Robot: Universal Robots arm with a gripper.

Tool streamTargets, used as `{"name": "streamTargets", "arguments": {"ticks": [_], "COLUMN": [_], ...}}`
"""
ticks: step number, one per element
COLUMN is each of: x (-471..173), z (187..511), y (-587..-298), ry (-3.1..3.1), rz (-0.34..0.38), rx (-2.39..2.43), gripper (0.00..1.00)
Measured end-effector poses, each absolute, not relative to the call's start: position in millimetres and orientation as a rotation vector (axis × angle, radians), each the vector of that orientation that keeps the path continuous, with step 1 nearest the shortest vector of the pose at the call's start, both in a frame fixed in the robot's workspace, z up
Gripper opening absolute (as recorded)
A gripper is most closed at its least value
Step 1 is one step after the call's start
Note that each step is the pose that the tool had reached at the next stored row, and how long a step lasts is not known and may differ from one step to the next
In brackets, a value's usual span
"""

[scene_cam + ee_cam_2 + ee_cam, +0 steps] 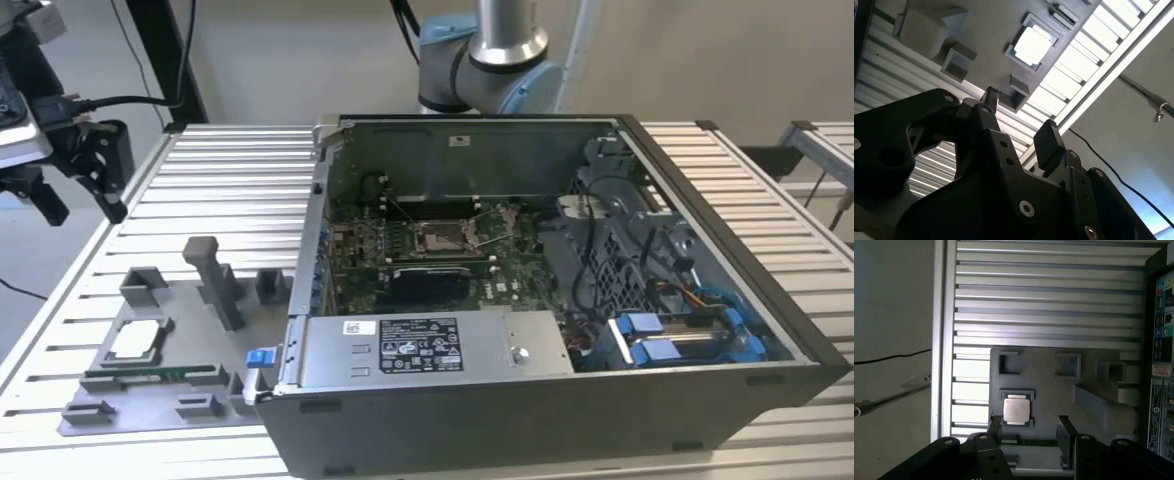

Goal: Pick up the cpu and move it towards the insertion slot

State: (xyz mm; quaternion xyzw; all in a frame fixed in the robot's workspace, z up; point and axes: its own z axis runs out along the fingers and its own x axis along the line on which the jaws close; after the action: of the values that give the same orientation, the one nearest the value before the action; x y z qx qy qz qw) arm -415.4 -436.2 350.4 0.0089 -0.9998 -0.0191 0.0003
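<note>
Over on the exterior view's left, black gripper up in the air, open wide and holding nothing. In the first wrist view, two dark fingers set apart, pointing down toward the grey tray. Well below the gripper, cpu lying flat in a square pocket of the tray, shiny top up, not touched by anything. Just beside the cpu, long green memory stick in its own thin pocket. A bit further right on the tray, tall grey post standing up. Tray resting on the ribbed metal table. Then, to the right, big open computer case on the same table. Inside it, on the green board, insertion slot with its shiny frame, well apart from the cpu. Behind the case, grey and blue arm. Far right inside the case, blue plastic parts.
</note>
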Motion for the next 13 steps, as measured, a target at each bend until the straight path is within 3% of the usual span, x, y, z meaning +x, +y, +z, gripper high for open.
{"name": "streamTargets", "arguments": {"ticks": [13], "x": [-418.9], "z": [340.1], "y": [-436.4], "ry": [-3.140], "rz": [-0.056], "rx": [0.028], "gripper": [1.00]}}
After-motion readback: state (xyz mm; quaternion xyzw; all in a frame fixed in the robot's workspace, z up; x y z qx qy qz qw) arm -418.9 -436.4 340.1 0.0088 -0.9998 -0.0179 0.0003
